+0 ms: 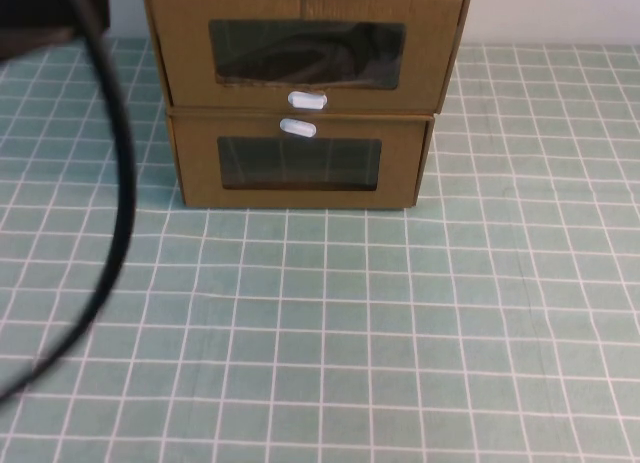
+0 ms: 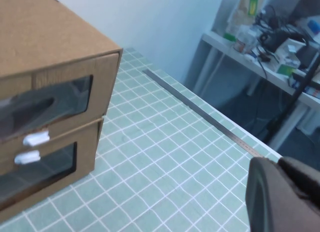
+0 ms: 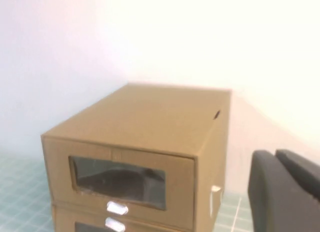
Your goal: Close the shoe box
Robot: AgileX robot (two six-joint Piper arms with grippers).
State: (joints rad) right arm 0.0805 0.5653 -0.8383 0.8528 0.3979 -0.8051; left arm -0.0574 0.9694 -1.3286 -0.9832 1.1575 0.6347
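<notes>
The shoe box is the upper of two stacked brown cardboard drawers at the table's back, with a clear window and a white tab below it. A dark shoe shows through the window. Its front stands slightly forward of the lower drawer, whose tab sits above its window. The stack also shows in the left wrist view and the right wrist view. My left gripper is shut and empty, off to the stack's right. My right gripper is shut and empty, raised in front of the stack. Neither shows in the high view.
A black cable hangs across the left of the high view. The green grid mat spreads in front of the boxes. A metal strip marks the table's edge, with a cluttered white desk beyond it.
</notes>
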